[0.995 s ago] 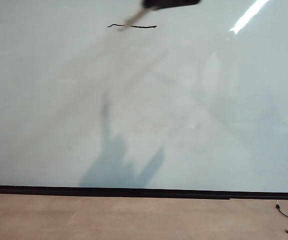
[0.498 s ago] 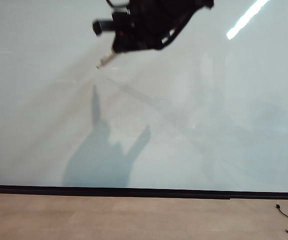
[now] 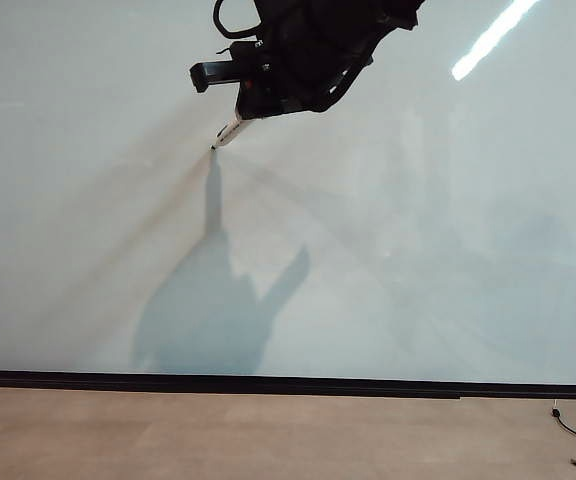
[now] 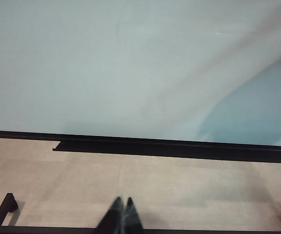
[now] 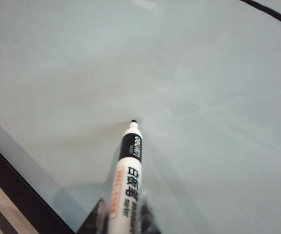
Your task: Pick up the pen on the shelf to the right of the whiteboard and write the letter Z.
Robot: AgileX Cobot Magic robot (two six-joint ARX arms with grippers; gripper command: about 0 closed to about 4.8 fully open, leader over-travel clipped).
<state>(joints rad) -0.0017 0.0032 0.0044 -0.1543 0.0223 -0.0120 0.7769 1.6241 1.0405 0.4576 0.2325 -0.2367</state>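
Exterior view shows the right gripper [image 3: 253, 103] high on the whiteboard [image 3: 418, 250], clamped on the pen [image 3: 230, 131], whose dark tip slants down-left and meets the board. Right wrist view shows a black stroke of the letter Z [image 5: 270, 11] well apart from that tip. Near the board's black bottom strip, the left gripper [image 4: 121, 209] hangs closed, holding nothing.
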